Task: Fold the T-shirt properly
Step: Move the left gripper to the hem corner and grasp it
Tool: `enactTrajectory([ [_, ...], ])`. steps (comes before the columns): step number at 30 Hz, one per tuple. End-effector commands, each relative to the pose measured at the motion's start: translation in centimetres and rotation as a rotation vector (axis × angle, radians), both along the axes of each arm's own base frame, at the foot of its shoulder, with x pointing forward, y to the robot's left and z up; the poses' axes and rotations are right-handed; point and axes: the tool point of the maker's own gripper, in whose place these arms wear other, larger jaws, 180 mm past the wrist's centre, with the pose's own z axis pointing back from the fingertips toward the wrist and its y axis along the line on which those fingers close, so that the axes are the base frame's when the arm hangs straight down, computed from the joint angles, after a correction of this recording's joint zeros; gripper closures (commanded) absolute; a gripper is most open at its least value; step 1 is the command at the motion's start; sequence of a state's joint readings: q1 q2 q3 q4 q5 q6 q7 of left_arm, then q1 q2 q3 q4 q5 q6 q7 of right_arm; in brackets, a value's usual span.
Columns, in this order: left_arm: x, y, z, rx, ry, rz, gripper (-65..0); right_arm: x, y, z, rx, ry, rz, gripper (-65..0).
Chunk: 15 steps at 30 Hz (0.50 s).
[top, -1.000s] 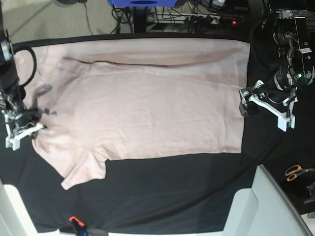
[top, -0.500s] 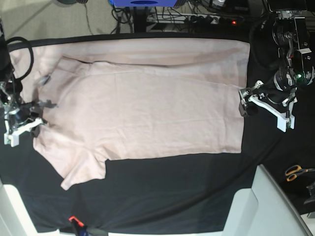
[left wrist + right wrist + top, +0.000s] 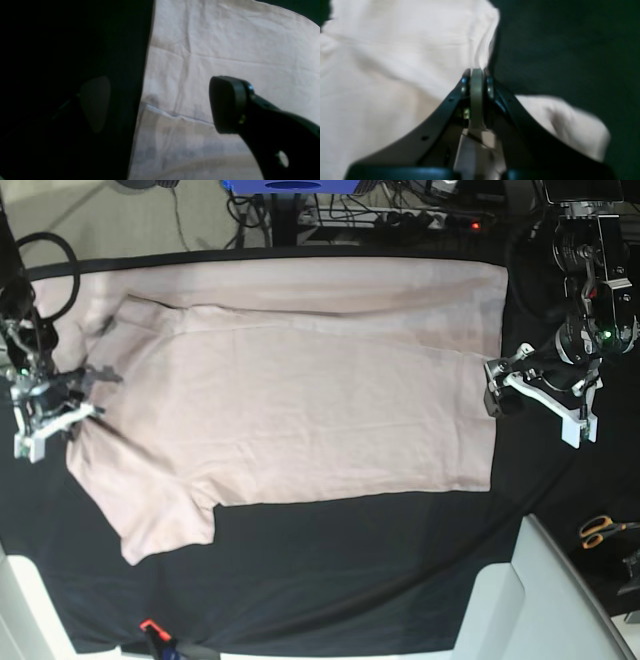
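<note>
The pale pink T-shirt (image 3: 300,400) lies spread flat on the black table cover (image 3: 350,560), hem to the right, sleeves to the left. My right gripper (image 3: 70,418) is at the shirt's left edge; in the right wrist view it (image 3: 477,80) is shut on a pinched ridge of the T-shirt (image 3: 382,75). My left gripper (image 3: 535,412) hovers open at the hem. In the left wrist view it (image 3: 160,105) straddles the hem edge: one finger (image 3: 226,105) over the T-shirt (image 3: 225,50), the other pad (image 3: 95,103) over black cloth.
Orange-handled scissors (image 3: 600,530) lie at the right edge of the table. A white panel (image 3: 540,600) juts in at the bottom right. A small red and black tool (image 3: 152,632) sits at the front edge. Cables (image 3: 400,215) run behind the table.
My right gripper has moved toward the far edge with the shirt's left edge in it, dragging the collar area and lower sleeve along. The left arm has not moved.
</note>
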State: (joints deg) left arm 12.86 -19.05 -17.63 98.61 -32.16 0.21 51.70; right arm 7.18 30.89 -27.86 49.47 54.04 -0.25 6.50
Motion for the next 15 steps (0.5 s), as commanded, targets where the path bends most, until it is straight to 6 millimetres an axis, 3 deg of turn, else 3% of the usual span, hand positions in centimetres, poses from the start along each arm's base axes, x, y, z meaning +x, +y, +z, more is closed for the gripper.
enactTrajectory([
  [1, 0.8, 0.5, 1.1, 0.013, -0.041, 0.002, -59.9, 0.9, -0.4, 1.5, -0.005, -0.050, 0.003, 0.0],
  [6, 0.9, 0.5, 1.2, 0.013, -0.042, 0.001, -59.9, 0.7, 1.2, 2.3, 0.003, -0.056, 0.022, -3.6],
  [9, 0.9, 0.5, 1.2, 0.013, -0.042, 0.001, -59.9, 0.9, 0.9, 3.7, 0.003, -0.036, -0.005, -16.8],
  [13, 0.9, 0.4, 1.1, 0.013, -0.041, -0.001, -59.9, 1.8, -0.3, 7.0, 0.052, -0.097, -0.063, -36.3],
  [15, 0.9, 0.6, 1.2, 0.014, -0.044, 0.005, -59.9, 2.1, -1.5, 7.8, 0.067, -0.089, -0.095, -40.5],
])
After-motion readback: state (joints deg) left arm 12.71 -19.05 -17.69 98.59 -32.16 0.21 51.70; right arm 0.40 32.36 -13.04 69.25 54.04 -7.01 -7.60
